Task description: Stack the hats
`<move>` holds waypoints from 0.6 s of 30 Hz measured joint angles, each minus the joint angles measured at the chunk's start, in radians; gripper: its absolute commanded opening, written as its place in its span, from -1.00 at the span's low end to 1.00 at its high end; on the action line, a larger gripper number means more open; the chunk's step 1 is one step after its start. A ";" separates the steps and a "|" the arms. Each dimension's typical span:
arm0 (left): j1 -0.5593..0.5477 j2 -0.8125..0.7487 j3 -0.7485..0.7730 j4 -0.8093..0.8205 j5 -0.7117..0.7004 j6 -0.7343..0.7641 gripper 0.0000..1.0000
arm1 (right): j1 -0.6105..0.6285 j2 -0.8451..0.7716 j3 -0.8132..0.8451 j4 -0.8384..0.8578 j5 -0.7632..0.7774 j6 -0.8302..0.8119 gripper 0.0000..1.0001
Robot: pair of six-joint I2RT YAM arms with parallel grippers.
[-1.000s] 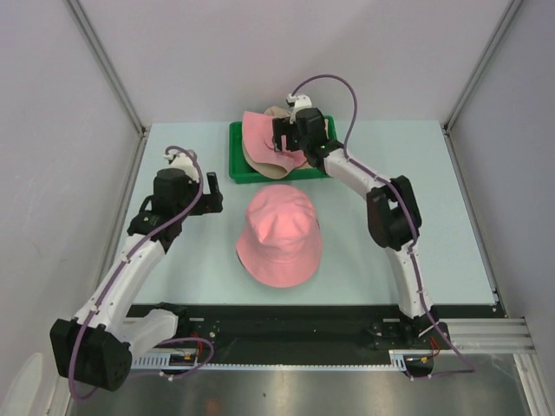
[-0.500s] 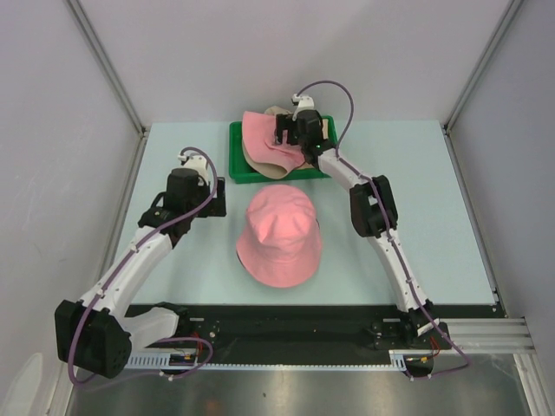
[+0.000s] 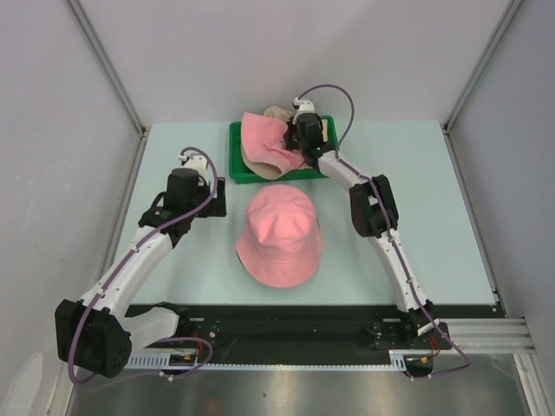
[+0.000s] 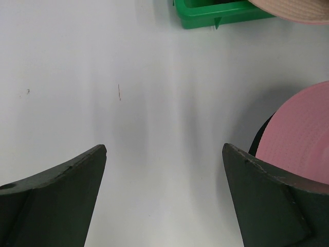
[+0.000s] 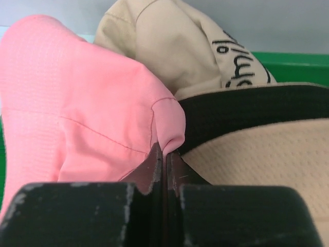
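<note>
My right gripper (image 5: 164,152) pinches the brim of the pink hat (image 5: 77,103) lying over the beige hat (image 5: 169,46) in the green tray (image 3: 247,176), likely to carry it onto the second pink hat (image 3: 279,236) mid-table, left of which my left gripper (image 4: 164,149) hovers, jaws wide

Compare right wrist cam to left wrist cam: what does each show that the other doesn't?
Right wrist only: the right gripper shut on the edge of the pink hat in the tray, with a beige hat bearing black lettering behind it.
Left wrist only: the left gripper open over the table, and the other pink hat lying on the table at the right.
Both: the green tray.
</note>
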 measured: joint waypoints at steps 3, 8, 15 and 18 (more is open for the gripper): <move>0.000 0.000 0.000 0.000 0.001 -0.001 1.00 | 0.000 -0.085 -0.108 0.018 -0.006 0.015 -1.00; 0.000 -0.003 0.002 0.004 0.017 -0.010 1.00 | -0.005 -0.302 -0.286 0.100 -0.020 0.045 -1.00; 0.000 -0.018 0.062 0.011 0.034 -0.012 0.99 | -0.016 -0.525 -0.331 0.229 -0.064 0.071 -1.00; 0.000 -0.045 0.084 0.029 0.050 -0.018 0.99 | -0.022 -0.616 -0.425 0.287 -0.080 0.089 -1.00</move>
